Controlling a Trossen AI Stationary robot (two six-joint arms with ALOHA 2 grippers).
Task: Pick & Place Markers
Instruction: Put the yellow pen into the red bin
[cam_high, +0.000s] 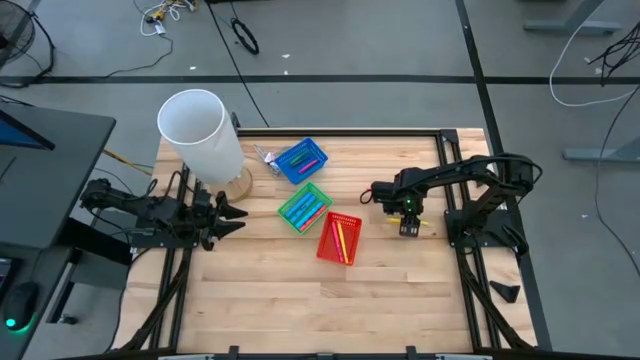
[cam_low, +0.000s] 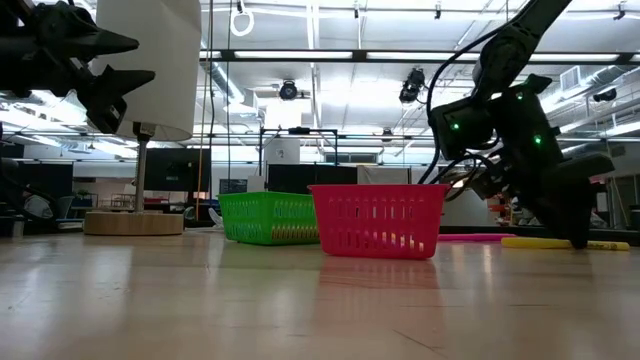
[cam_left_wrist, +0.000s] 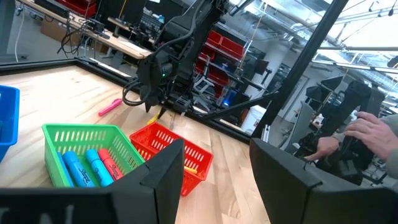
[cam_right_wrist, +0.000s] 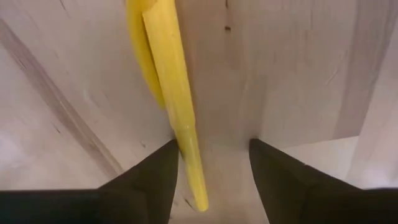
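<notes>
My right gripper (cam_high: 408, 224) points down at the table right of the red basket (cam_high: 338, 238) and is open. In the right wrist view a yellow marker (cam_right_wrist: 172, 93) lies flat on the wood between the fingers of the gripper (cam_right_wrist: 214, 144), close to one of them. In the low view the yellow marker (cam_low: 555, 243) lies beside a pink marker (cam_low: 475, 238). More markers lie inside the blue basket (cam_high: 300, 160), the green basket (cam_high: 304, 205) and the red one. My left gripper (cam_high: 232, 212) waits open and raised at the table's left edge. My right gripper comes from above, pointing down, open over the yellow marker, whose thin end (cam_right_wrist: 189, 155) runs along the inner side of one finger (cam_right_wrist: 163, 171). The marker lies on the table. Whether that finger touches it, I cannot tell.
A tall white cylinder (cam_high: 200, 135) stands on a round wooden base at the far left, just behind my left gripper. The three baskets sit in a diagonal row across the middle. Bare wood stretches along the near side. A person's hands (cam_left_wrist: 367, 132) show beyond the table.
</notes>
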